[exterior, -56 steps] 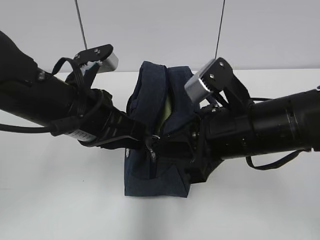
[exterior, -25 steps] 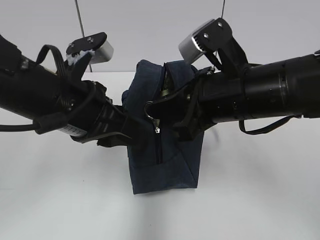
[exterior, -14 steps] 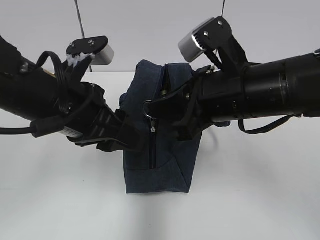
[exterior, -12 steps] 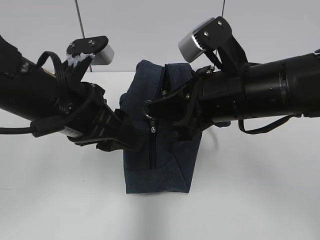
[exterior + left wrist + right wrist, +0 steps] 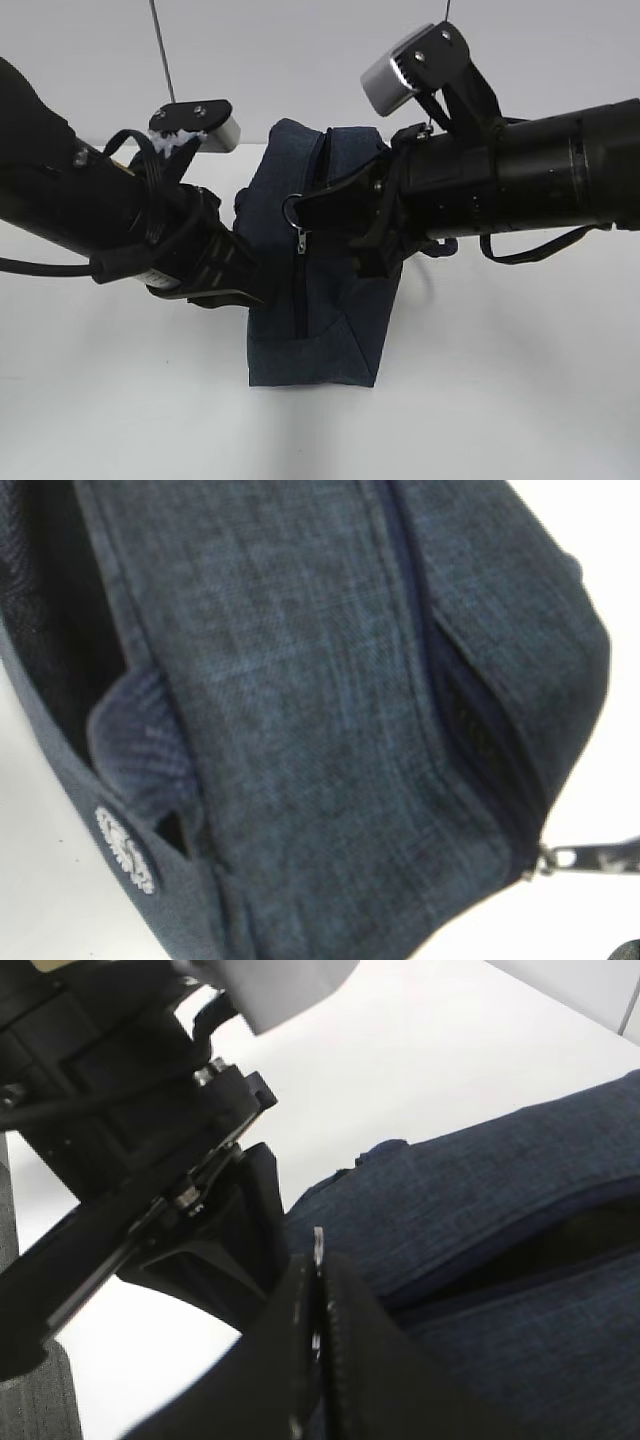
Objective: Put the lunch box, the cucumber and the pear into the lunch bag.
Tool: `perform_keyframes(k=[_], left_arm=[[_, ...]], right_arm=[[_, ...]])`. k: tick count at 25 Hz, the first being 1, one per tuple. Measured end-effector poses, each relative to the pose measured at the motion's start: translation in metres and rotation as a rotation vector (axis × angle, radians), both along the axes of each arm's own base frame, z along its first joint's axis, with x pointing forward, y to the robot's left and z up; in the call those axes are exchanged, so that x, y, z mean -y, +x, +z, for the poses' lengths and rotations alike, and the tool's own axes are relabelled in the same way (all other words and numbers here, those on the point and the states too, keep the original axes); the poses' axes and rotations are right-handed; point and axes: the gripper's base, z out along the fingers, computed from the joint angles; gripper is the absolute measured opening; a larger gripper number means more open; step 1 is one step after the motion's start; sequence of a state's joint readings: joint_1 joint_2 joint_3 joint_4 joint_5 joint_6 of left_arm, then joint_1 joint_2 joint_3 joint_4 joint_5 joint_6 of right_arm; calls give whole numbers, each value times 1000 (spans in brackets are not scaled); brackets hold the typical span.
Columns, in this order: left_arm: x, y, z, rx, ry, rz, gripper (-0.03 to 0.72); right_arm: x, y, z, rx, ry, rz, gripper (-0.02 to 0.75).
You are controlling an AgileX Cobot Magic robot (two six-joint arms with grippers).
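The dark navy lunch bag (image 5: 318,325) stands upright mid-table; it fills the left wrist view (image 5: 320,680) and shows in the right wrist view (image 5: 500,1190). Its zipper line (image 5: 298,290) runs up the front. My right gripper (image 5: 305,207) is shut on the metal ring pull (image 5: 291,210), a thin metal sliver between its pressed fingers (image 5: 318,1245). My left gripper (image 5: 245,290) is against the bag's lower left side; its jaws are hidden. The lunch box, cucumber and pear are out of view.
White table (image 5: 500,400) all round the bag. Both black arms (image 5: 100,220) meet over the bag from either side. Two thin vertical rods (image 5: 160,50) stand behind. The left arm's gripper body (image 5: 150,1160) shows close in the right wrist view.
My right gripper has carried the ring pull up along the zipper, and the bag's front opening has partly closed. My left gripper is still against the bag's lower left side.
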State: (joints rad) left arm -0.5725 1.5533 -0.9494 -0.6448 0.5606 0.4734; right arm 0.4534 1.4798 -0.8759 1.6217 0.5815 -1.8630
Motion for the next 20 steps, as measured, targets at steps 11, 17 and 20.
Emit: perform_keyframes(k=[11, 17, 20], left_arm=[[-2, -3, -2, -15, 36, -39, 6], [-2, -5, -2, -32, 45, -55, 5], [-3, -6, -2, -32, 59, -70, 5]], right_arm=[[3, 7, 4, 44, -21, -63, 0], [2, 12, 14, 84, -19, -79, 0], [1, 15, 19, 101, -17, -79, 0]])
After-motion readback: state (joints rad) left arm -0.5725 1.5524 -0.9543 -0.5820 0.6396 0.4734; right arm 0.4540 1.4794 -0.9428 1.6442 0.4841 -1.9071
